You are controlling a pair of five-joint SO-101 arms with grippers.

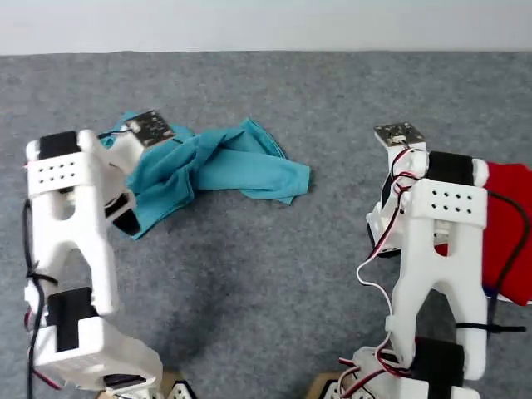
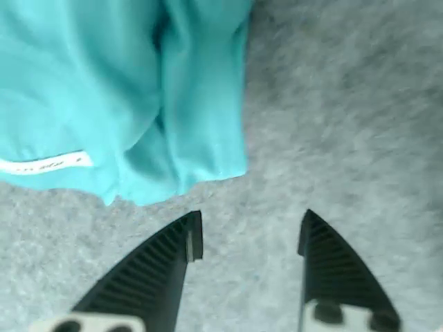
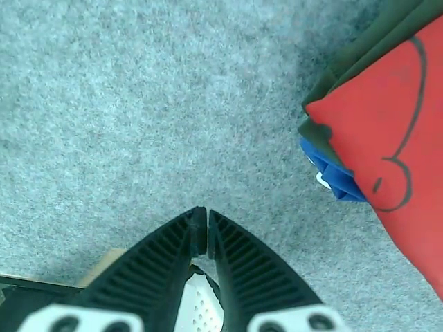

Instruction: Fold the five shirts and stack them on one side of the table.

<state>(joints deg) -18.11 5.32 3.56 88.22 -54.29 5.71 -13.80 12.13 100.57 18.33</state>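
A crumpled teal shirt [image 1: 218, 166] lies on the grey carpeted table at the left middle. In the left wrist view the teal shirt [image 2: 138, 90] lies just beyond my left gripper [image 2: 250, 232], which is open and hangs over bare carpet, holding nothing. The left arm [image 1: 71, 216] stands over the shirt's left end. At the right edge sits a stack of folded shirts with a red one [image 1: 509, 224] on top. The right wrist view shows the red shirt [image 3: 387, 131] above dark green and blue layers [image 3: 336, 181]. My right gripper [image 3: 208, 221] is shut and empty, beside the stack.
The grey carpet [image 1: 274, 291] spreads between the two arms. The right arm [image 1: 436, 249] partly covers the stack, and a black cable [image 3: 405, 124] runs across the red shirt. A pale wall borders the table's far edge.
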